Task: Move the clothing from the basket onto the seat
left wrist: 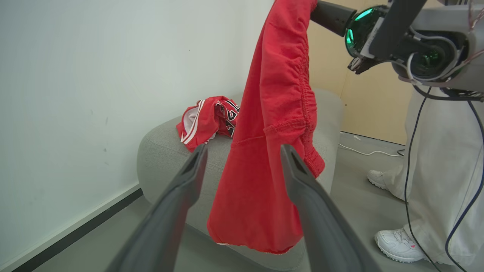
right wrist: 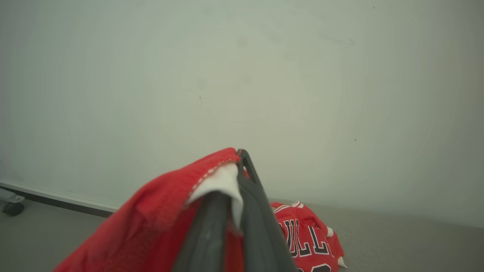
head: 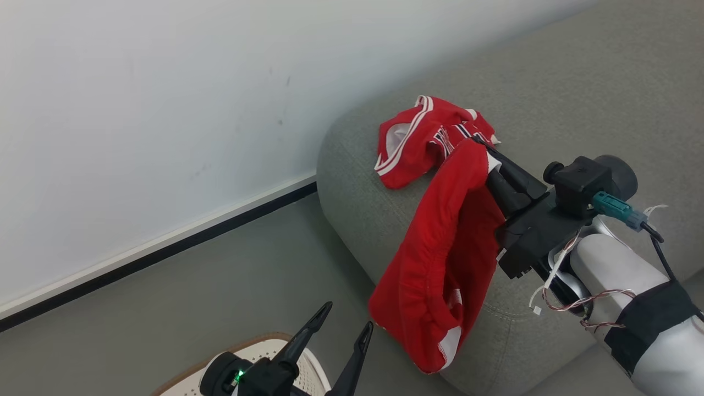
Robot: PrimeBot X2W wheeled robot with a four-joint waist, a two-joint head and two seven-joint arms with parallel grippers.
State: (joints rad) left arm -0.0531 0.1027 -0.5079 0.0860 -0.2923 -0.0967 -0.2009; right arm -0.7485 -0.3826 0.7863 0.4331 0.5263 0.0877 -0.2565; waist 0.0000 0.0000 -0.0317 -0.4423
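Observation:
A red garment with white trim point(head: 440, 258) hangs from my right gripper point(head: 477, 142), which is shut on its upper edge above the grey seat point(head: 550, 104). The same cloth point(left wrist: 264, 132) drapes in front of the seat's rounded end. A second red garment with lettering point(head: 423, 137) lies crumpled on the seat; its letters show in the right wrist view point(right wrist: 306, 241). My left gripper point(head: 344, 322) stands open and holds nothing, low over the basket point(head: 258, 352), whose cream side and brown rim show at the bottom edge.
A white wall point(head: 165, 99) with a dark baseboard runs behind the seat. A person in white trousers and white shoes point(left wrist: 397, 245) stands right of the seat. A white cable point(left wrist: 363, 153) lies on the grey floor.

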